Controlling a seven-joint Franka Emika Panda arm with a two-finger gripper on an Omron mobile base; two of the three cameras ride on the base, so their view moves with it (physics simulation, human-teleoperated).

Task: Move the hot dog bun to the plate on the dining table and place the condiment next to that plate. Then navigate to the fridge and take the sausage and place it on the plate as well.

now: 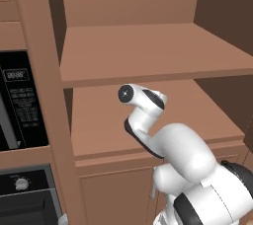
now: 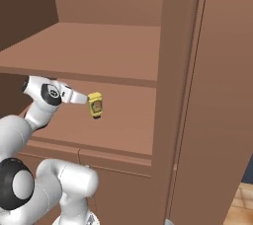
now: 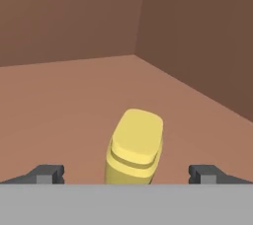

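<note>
While the condiment (image 3: 134, 147) stands on the cabinet shelf (image 2: 123, 120), hand (image 3: 126, 173) spread wide, astride it, ungrasped.

An open brown wooden cabinet (image 1: 148, 2) stood with two shelves: an upper shelf (image 1: 148, 51) and a lower shelf (image 2: 133, 125), both the same reddish-brown as the back wall. Closed cabinet doors (image 1: 113, 194) sat below the lower shelf. To the left, a black microwave (image 1: 17, 100) with a keypad and a small display was built into the wall, and beneath it an oven panel (image 1: 22, 183) carried a round grey knob. A tall wooden side panel (image 2: 217, 95) rose at the right.
</note>
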